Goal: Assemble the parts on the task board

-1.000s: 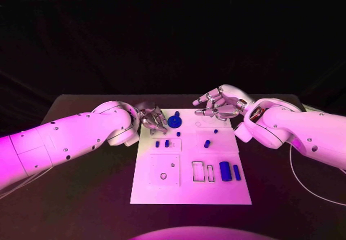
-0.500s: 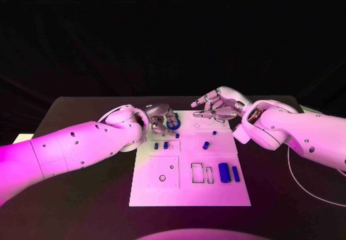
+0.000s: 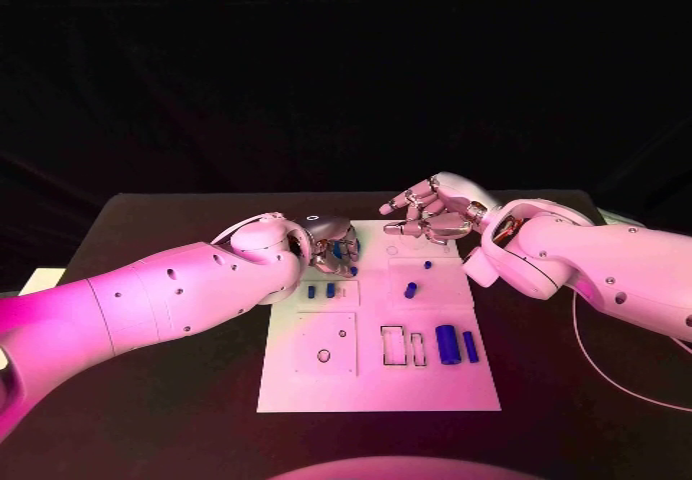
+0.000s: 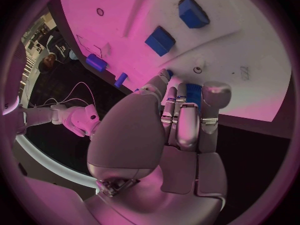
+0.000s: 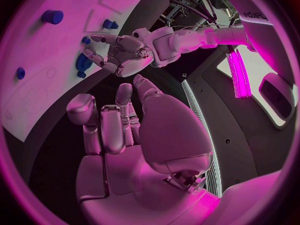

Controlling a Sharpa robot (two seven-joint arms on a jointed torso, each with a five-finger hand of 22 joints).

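The white task board (image 3: 378, 375) lies in the middle of the black table. My left hand (image 3: 329, 243) is at the board's far left corner, its fingers (image 4: 187, 120) still part open over a blue round part (image 4: 192, 92), which also shows under that hand (image 5: 119, 52) as a blue round part (image 5: 82, 62). My right hand (image 3: 430, 212) hovers over the board's far edge, fingers apart and partly curled, holding nothing. Two small blue pegs (image 3: 320, 291) stand just in front of the left hand. Another peg (image 3: 411, 290) stands mid-board.
A blue cylinder (image 3: 447, 344) and a blue bar (image 3: 470, 346) lie on the board's right side, beside two rectangular slots (image 3: 394, 344). A small round hole (image 3: 323, 354) sits in the near-left panel. A cable (image 3: 599, 350) runs along the table at the right.
My left arm has swung in and the left hand has come over the blue round part, its fingers closing round it. The right hand has hardly moved.
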